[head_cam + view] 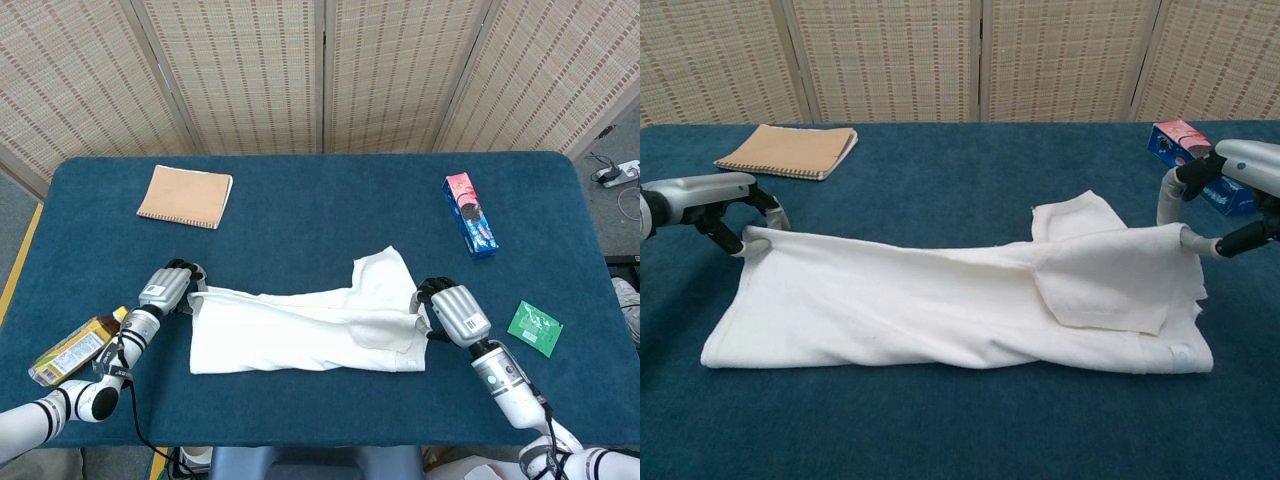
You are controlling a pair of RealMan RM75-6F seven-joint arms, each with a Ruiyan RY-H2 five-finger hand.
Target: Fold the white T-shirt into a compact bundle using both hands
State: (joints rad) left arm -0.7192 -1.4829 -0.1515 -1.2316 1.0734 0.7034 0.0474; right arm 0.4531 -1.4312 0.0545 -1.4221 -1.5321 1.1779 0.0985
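The white T-shirt (pixel 305 330) (pixel 940 305) lies as a long band across the near part of the blue table (pixel 320 210), one sleeve flap sticking out toward the far side at its right. My left hand (pixel 167 288) (pixel 720 200) pinches the band's far left corner. At the far right corner my right hand (pixel 452 312) (pixel 1225 190) pinches the cloth and holds that edge lifted a little off the table.
A tan notebook (pixel 185 196) (pixel 788 150) lies at the far left. A blue and pink snack box (pixel 470 214) (pixel 1188 150) lies at the far right, a green packet (pixel 535 327) beside my right arm, a bottle (pixel 70 352) at the near left edge.
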